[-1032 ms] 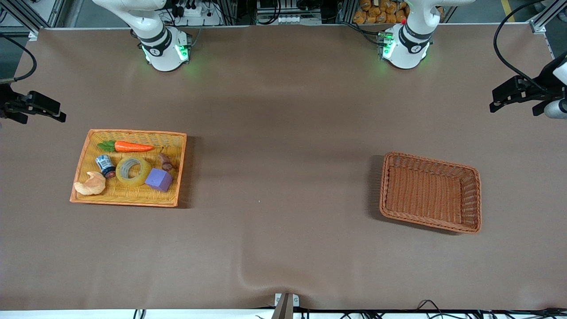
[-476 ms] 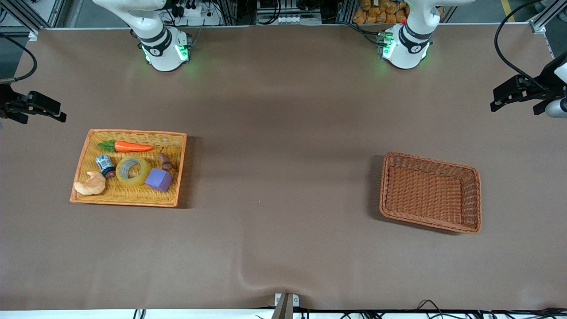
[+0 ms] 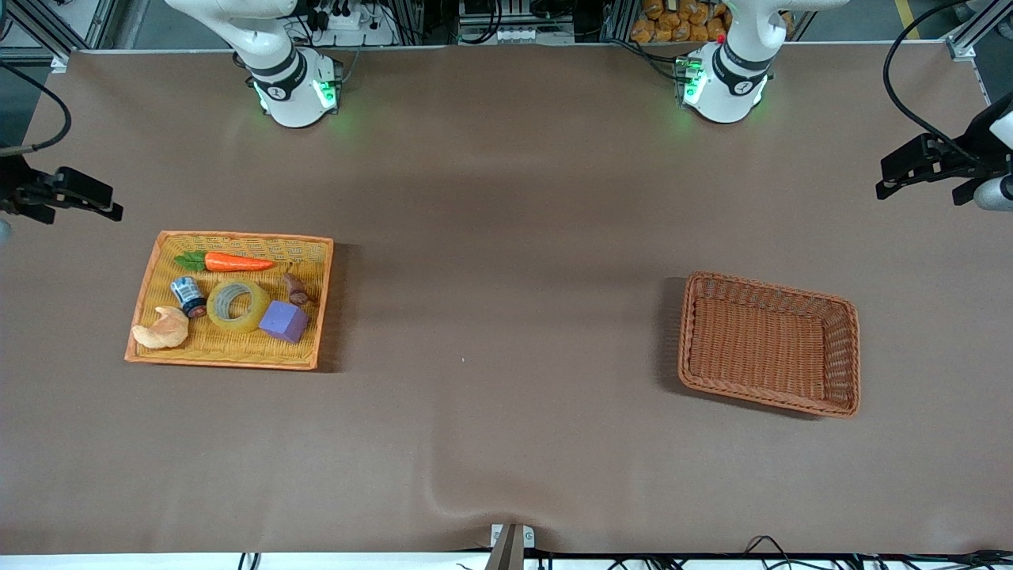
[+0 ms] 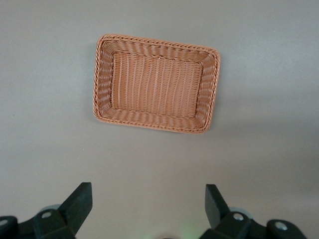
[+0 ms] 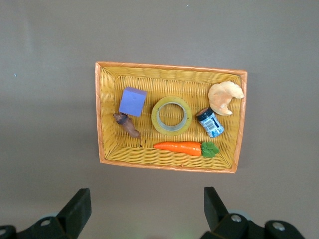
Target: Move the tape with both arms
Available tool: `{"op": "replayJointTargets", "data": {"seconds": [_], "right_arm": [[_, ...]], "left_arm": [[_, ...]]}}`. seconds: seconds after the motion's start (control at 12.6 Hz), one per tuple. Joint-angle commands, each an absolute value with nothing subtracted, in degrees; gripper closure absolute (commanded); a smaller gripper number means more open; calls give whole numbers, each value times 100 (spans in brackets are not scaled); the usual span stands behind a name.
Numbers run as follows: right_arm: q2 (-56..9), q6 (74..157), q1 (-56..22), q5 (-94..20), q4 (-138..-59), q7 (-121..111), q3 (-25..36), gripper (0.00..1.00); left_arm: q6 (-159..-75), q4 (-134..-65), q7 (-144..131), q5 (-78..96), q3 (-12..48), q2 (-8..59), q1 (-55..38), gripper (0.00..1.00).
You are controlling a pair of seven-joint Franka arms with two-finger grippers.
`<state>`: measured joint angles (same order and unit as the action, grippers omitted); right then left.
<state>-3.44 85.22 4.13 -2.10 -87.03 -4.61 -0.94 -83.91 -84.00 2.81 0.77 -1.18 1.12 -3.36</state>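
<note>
The tape, a translucent yellow ring with a grey-white core, lies flat in the middle of a yellow wicker tray toward the right arm's end of the table. It also shows in the right wrist view. My right gripper hangs open and empty above the table beside the tray, its dark fingers wide apart. My left gripper hangs open and empty at the left arm's end of the table, high over the table beside a brown wicker basket.
In the tray around the tape lie a carrot, a blue-and-white can, a croissant, a purple block and a small brown piece. The brown basket holds nothing. Brown cloth covers the table.
My right gripper has edged slightly toward the tray. The left gripper and the things in the tray have not visibly moved.
</note>
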Motion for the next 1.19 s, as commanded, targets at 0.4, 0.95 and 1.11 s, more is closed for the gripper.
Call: {"op": "replayJointTargets", "data": {"seconds": [0.4,0.95,1.11], "right_arm": [[-360,11140,18,-272,-11308,-615,-123,0],[-1413,13375,113,-176,-12507,-1438,-114,0],[-1625,13456,255,-176,-12516,-1687,-114,0]], "left_arm": [[-8323,-8394,229,-18,-202,97,-124,0],[-8262,-8393,281,17,-272,26,299,0],[-8262,-8428,246,18,-264,70,299,0]]}}
